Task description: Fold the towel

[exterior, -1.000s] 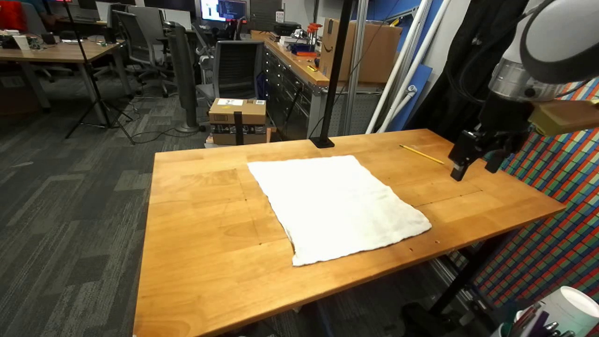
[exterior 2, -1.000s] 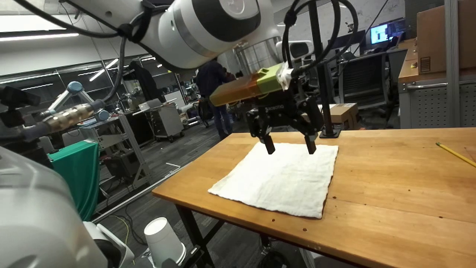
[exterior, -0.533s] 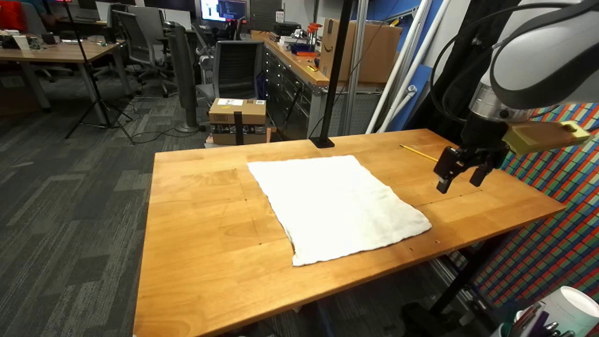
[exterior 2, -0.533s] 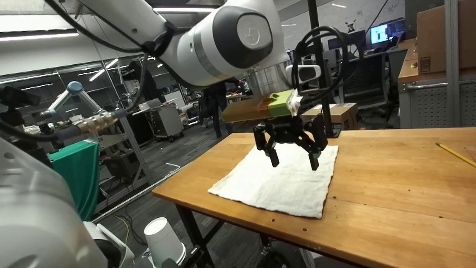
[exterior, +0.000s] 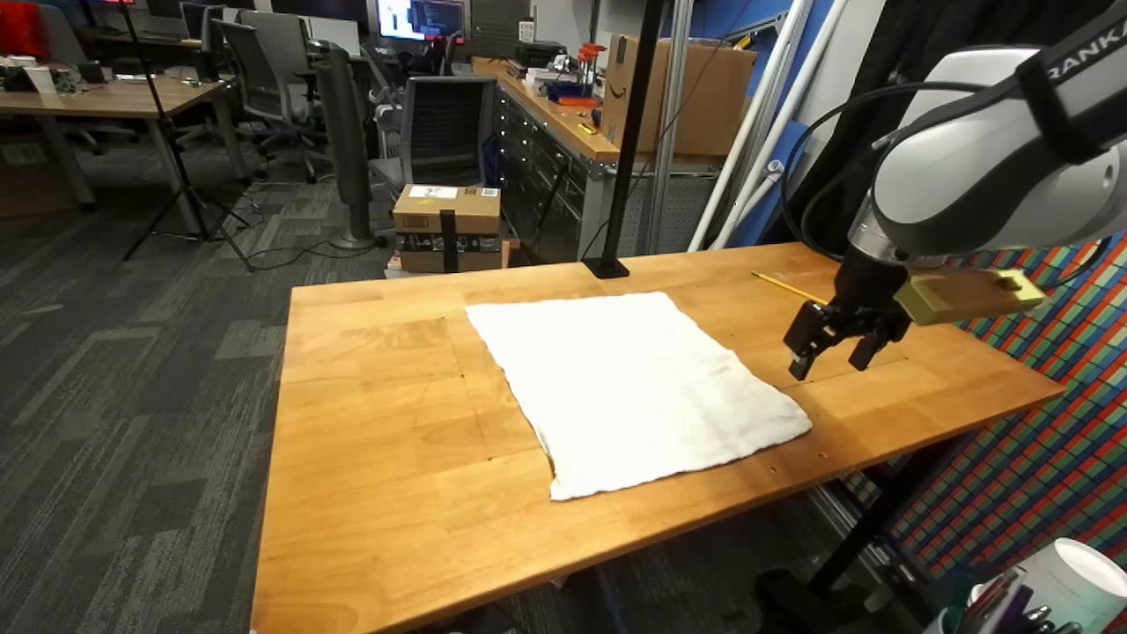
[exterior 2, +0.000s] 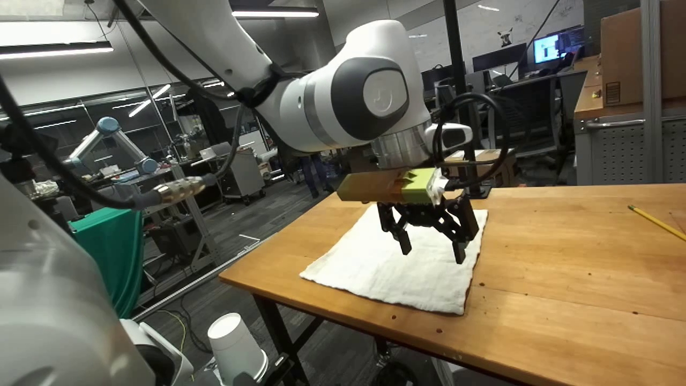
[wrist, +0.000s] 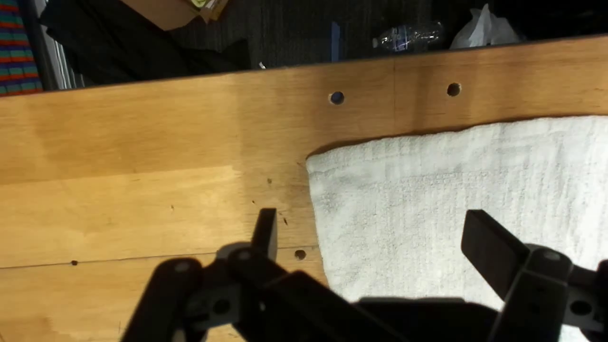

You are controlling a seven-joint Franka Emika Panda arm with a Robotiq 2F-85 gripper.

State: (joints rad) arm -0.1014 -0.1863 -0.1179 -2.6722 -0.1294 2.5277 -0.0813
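A white towel lies flat and spread out on the wooden table in both exterior views (exterior: 634, 387) (exterior 2: 375, 271). One corner of the towel (wrist: 403, 199) shows in the wrist view, near the table edge. My gripper is open and empty above the table in both exterior views (exterior: 829, 364) (exterior 2: 433, 256). In the wrist view the gripper (wrist: 371, 219) has its fingers wide apart; one is over bare wood and the other over the towel, with the towel's side edge between them. The fingers appear to be above the towel, not touching it.
The wooden table (exterior: 379, 423) has an edge close to the towel's near side. A yellow pencil (exterior: 784, 284) (exterior 2: 656, 221) lies on it. A black pole (exterior: 607, 267) stands at the far table edge. A white cup (exterior 2: 236, 343) is beside the robot base.
My gripper has come down toward the table and moved closer to the towel's corner. It stays open. The towel has not moved.
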